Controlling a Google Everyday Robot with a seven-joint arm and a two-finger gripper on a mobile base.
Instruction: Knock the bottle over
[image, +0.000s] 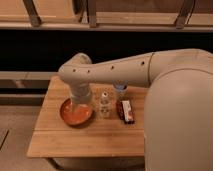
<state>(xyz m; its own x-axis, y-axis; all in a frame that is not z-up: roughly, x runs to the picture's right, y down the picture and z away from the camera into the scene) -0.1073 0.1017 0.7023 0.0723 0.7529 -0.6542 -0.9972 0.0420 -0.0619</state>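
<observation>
- The gripper (81, 106) hangs at the lower end of the arm, which drops steeply from the elbow. It sits well above the orange bowl (67, 116), roughly over the bowl's middle. Whether it is open or closed cannot be told from this view, and nothing can be seen held in it.
- The bottle (104, 104) is just beside the gripper, toward the right of the picture, with a narrow gap between them. It is also just off the bowl's right rim.
- The bottle stands upright on the wooden table (75, 140), so its long axis is vertical and its cap is on top.
- The gripper is at rest, with no sideways sweep under way from the bowl toward the bottle. Hitting it high on the body, near the cap, would tip it rather than slide it.
- Beyond the bottle are a clear container with a blue cap (120, 90), a little behind and to the right, and a flat snack packet (126, 111), close on the right.
- A bottle pushed that way would likely fall toward the packet, and a long sweep could also strike the container.
</observation>
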